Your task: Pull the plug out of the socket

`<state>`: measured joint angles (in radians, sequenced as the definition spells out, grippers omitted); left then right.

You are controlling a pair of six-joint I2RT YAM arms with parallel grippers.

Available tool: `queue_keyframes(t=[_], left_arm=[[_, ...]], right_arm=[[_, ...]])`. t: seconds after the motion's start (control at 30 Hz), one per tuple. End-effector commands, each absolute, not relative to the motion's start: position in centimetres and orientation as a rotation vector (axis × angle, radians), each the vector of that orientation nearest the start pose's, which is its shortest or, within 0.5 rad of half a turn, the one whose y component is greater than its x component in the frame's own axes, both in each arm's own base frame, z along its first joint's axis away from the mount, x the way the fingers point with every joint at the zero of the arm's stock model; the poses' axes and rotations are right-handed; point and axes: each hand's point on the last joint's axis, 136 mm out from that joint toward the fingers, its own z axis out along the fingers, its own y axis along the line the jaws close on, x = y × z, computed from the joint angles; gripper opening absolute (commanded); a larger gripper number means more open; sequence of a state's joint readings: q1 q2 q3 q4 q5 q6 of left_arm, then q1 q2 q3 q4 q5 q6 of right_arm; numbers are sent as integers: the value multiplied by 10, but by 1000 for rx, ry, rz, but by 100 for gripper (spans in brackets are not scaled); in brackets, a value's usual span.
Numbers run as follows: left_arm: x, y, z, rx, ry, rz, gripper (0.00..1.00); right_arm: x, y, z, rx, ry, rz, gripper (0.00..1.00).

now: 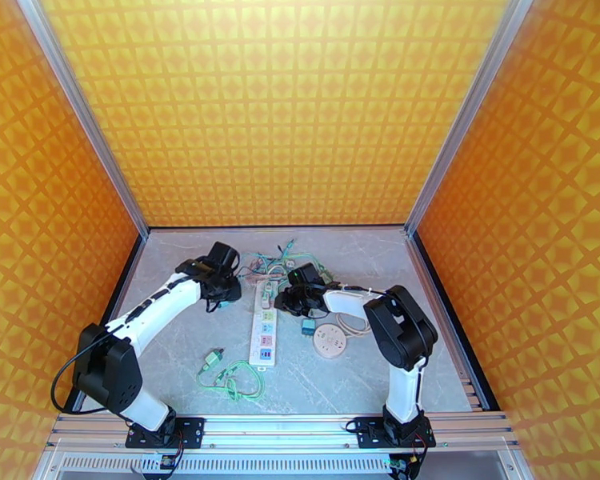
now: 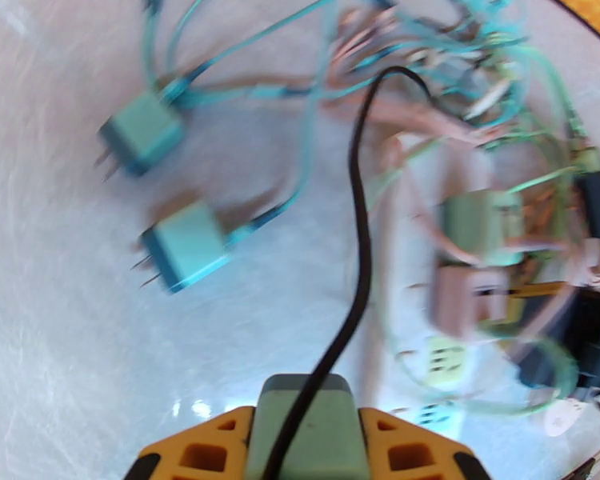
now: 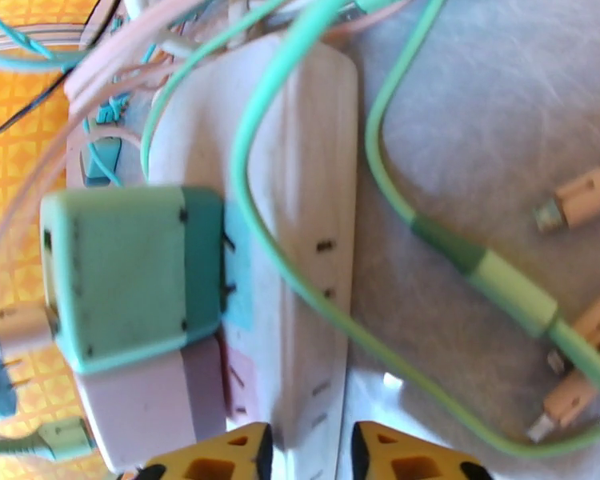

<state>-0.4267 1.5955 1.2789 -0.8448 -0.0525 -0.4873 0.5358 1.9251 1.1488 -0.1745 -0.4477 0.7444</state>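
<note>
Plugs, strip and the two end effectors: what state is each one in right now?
Left end effector: shut on a grey-green plug.
Right end effector: open, above the power strip.
Green plug: plugged into the strip.
Pink plug: plugged in beside the green one.
Upper blue plug: unplugged, lying on the table, prongs bare.
Lower blue plug: unplugged, lying on the table.

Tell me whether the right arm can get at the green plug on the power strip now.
Probably yes. The right pincer hovers open over the power strip; the green plug sits close ahead beside a pink plug, and the green cable crosses the strip, not it.
</note>
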Motion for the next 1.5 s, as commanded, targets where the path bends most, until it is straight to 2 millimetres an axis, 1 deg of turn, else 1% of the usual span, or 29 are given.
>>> queue_keyframes(t=[0.0, 0.07, 0.17, 0.3, 0.37, 0.47, 0.53, 0.7, 0.77, 0.8, 0.87, 0.9, 0.93, 0.97, 1.0, 1.1, 1.2, 1.27, 1.33, 1.4, 1.47], left_arm=[[348, -134, 124, -104, 2741, -164, 14], [346, -126, 115, -108, 2758, -139, 14], [344, -114, 103, -93, 2780, -49, 14], [342, -97, 89, -64, 2807, 74, 14], [342, -88, 81, -46, 2827, 153, 14], [342, -77, 70, -14, 2857, 275, 16], [342, -72, 63, 7, 2875, 336, 17], [345, -69, 51, 33, 2908, 393, 22], [346, -69, 48, 31, 2919, 399, 28], [347, -70, 48, 35, 2921, 402, 36], [348, -70, 54, 25, 2918, 400, 54], [349, -71, 60, 14, 2908, 391, 66], [349, -71, 65, 4, 2901, 387, 72], [351, -72, 72, -5, 2892, 373, 74], [351, -74, 80, -17, 2882, 356, 75], [353, -79, 111, -61, 2837, 302, 76], [355, -88, 144, -110, 2773, 230, 75], [356, -101, 164, -110, 2731, 173, 73], [354, -118, 181, -100, 2697, 113, 72], [351, -140, 191, -74, 2676, 41, 70], [345, -165, 194, -29, 2668, -22, 69]], right_arm=[[359, 300, 87, 8, 2660, 1021, 39], [361, 296, 104, -3, 2631, 986, 48], [363, 287, 126, -10, 2589, 933, 54], [360, 271, 148, 1, 2546, 857, 62], [357, 260, 156, 13, 2526, 808, 68], [353, 245, 163, 43, 2498, 752, 74], [351, 236, 166, 66, 2480, 726, 75], [346, 224, 170, 100, 2464, 699, 79], [344, 222, 171, 102, 2462, 692, 79], [343, 221, 170, 103, 2464, 687, 80], [342, 218, 170, 109, 2462, 680, 83], [341, 217, 170, 111, 2463, 677, 86], [340, 216, 169, 117, 2466, 671, 89], [339, 215, 169, 122, 2467, 668, 94], [339, 214, 168, 124, 2468, 665, 98], [339, 213, 168, 133, 2465, 667, 98], [340, 211, 168, 150, 2455, 660, 98], [341, 209, 168, 160, 2444, 657, 98], [342, 208, 168, 169, 2438, 655, 99], [343, 206, 169, 178, 2433, 650, 98], [343, 205, 169, 181, 2430, 646, 99]])
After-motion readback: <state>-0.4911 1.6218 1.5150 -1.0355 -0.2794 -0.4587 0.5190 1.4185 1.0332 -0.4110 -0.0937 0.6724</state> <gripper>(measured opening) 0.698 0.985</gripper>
